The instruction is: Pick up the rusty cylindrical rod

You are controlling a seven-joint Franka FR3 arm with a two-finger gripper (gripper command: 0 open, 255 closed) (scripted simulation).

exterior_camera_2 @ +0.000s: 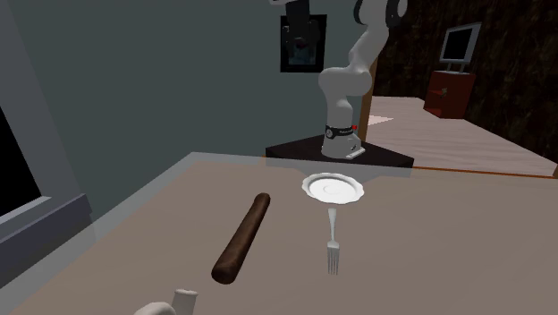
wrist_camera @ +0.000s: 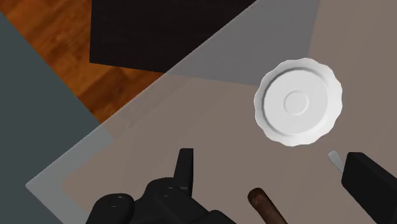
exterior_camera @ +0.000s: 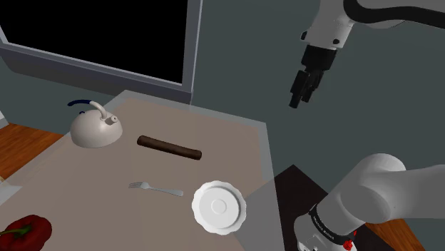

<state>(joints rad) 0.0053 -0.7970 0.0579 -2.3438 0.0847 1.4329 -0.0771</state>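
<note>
Red glossy bell pepper (exterior_camera: 25, 232) sits closest, at the shoulder view's lower left corner, on the near end of the flat grey-beige tabletop (exterior_camera: 78, 182).

Behind it, toward the far edge: squat white kettle with a dark blue handle (exterior_camera: 95, 128). A grey wall (exterior_camera: 235, 64) runs along that far edge, with a window showing a black area (exterior_camera: 107, 36) above it. Orange-brown wooden floor (exterior_camera: 21, 142) shows past the table's left side.

Right of the kettle, near the table's middle: dark brown straight cylindrical rod (exterior_camera: 169, 147), lying flat and somewhat slanted. Surface mottled reddish-brown, ends blunt (exterior_camera_2: 242, 237). Bare tabletop on every side; nothing touches it.

Nearer the camera than the rod: thin grey metal fork (exterior_camera: 157, 189), flat, apart from the rod.

Just right of the fork: round white plate with a scalloped rim (exterior_camera: 219, 207), close to the table's right edge and beside the black box stand (exterior_camera: 289, 189).

Farther right and high up: all-black two-finger gripper (exterior_camera: 294, 103), hanging in open air against the wall, well above the table. Wrist view: fingers (wrist_camera: 184, 168) stand apart, clasping nothing. The rod's end (wrist_camera: 265, 207) shows far below between them, the plate (wrist_camera: 297, 102) and fork tip (wrist_camera: 334, 158) nearby.
</note>
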